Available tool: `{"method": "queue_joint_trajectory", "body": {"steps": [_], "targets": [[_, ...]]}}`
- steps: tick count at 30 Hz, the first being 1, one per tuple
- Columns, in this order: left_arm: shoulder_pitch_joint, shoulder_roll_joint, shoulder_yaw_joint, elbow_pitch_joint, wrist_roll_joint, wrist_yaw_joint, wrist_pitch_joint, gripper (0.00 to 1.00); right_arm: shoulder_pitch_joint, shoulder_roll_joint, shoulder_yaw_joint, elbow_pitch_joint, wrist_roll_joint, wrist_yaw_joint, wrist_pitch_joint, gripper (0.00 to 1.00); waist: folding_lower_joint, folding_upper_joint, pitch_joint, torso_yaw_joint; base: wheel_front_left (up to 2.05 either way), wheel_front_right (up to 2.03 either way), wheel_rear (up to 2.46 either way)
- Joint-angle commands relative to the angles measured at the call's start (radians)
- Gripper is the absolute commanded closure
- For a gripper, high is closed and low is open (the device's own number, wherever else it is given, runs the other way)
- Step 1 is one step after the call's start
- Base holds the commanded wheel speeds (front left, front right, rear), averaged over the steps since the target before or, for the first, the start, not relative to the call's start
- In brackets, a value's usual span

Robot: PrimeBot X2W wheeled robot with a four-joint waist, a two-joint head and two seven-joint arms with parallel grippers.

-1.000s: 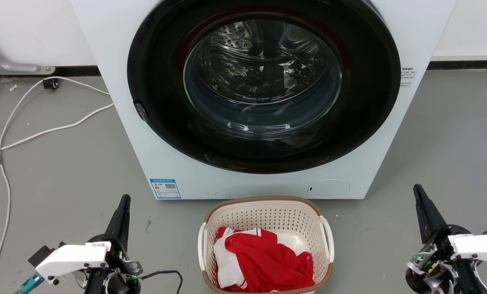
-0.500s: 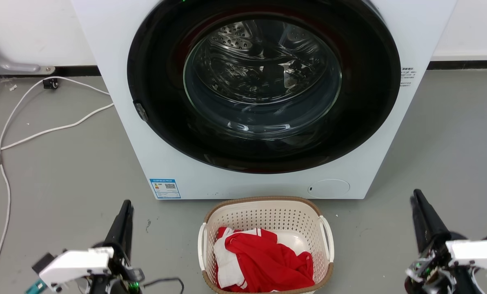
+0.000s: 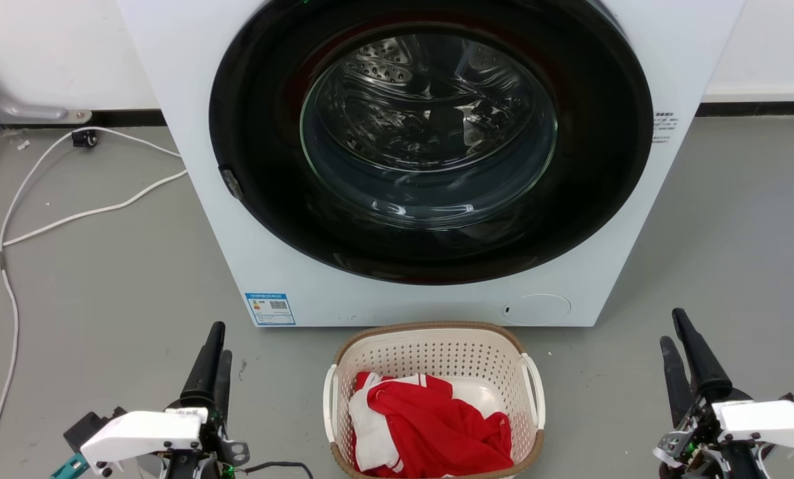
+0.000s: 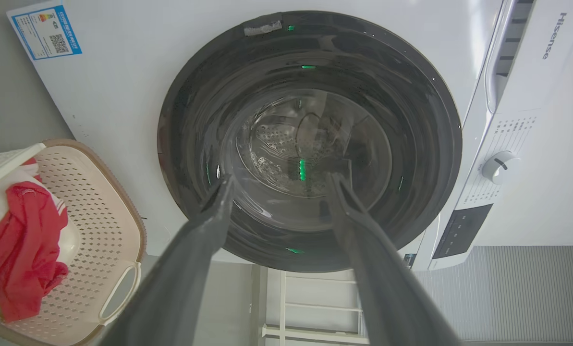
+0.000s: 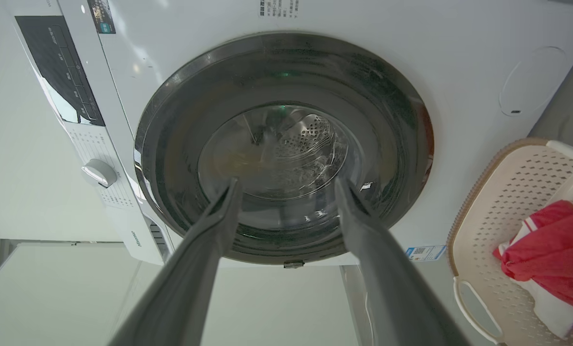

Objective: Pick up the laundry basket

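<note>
The left gripper (image 3: 222,342) has its jaws released, a clear gap between the two dark fingers in the left wrist view (image 4: 281,179), with nothing in them. The right gripper (image 3: 671,327) is the same, its jaws spread and empty in the right wrist view (image 5: 287,181). Both hang above the floor (image 3: 104,279), fingers pointing toward 12 o'clock at the washer (image 3: 237,253). In the head view the left gripper sits at 7 o'clock and the right at 5 o'clock. The basket (image 3: 436,352) stands on the floor at 6 o'clock between them, well apart from each, with the left gripper at its 9 o'clock and the right at its 3 o'clock. It is just in front of the washer's base, below the round dark door (image 3: 263,166). A red and white cloth (image 3: 430,419) lies crumpled inside it. The basket shows at 8 o'clock in the left wrist view (image 4: 99,202) and at 4 o'clock in the right (image 5: 502,202). A white cable (image 3: 70,216) trails over the floor at 9 o'clock.
</note>
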Motion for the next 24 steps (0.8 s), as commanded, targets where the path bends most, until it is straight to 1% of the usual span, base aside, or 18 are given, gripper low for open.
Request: {"method": "queue_joint_trajectory", "body": {"steps": [1, 7, 8, 10, 18, 24], "targets": [[-0.021, 0.003, -0.003, -0.024, 0.030, -0.001, -0.013, 0.00, -0.010, -0.012, 0.008, -0.022, -0.032, 0.000, -0.013, 0.00, -0.0001, 0.0000, -0.001, 0.001, 0.00, 0.00, 0.00], [-0.019, 0.003, -0.010, -0.056, 0.156, -0.001, -0.039, 0.00, -0.005, -0.011, 0.005, -0.034, -0.161, 0.000, -0.040, 0.00, -0.0001, 0.0000, -0.003, 0.003, 0.00, 0.00, 0.00], [-0.017, 0.003, -0.014, -0.070, 0.215, -0.001, -0.052, 0.00, 0.000, -0.005, 0.001, -0.046, -0.228, 0.000, -0.053, 0.00, -0.0001, 0.0000, -0.004, 0.004, 0.00, 0.00, 0.00], [-0.016, 0.003, -0.020, -0.079, 0.255, 0.003, -0.060, 0.00, 0.003, -0.003, 0.000, -0.055, -0.278, 0.000, -0.061, 0.00, -0.0001, 0.0000, -0.005, 0.005, 0.00, 0.00, 0.00], [-0.020, 0.003, -0.062, -0.096, 0.420, 0.031, -0.090, 0.00, 0.017, 0.000, 0.000, -0.081, -0.471, 0.000, -0.091, 0.00, -0.0001, 0.0000, -0.007, 0.007, 0.00, 0.00, 0.00], [-0.029, 0.003, -0.087, -0.093, 0.538, 0.046, -0.112, 0.00, 0.025, 0.001, 0.000, -0.088, -0.587, 0.000, -0.112, 0.00, -0.0001, 0.0000, -0.008, 0.008, 0.00, 0.00, 0.00]]}}
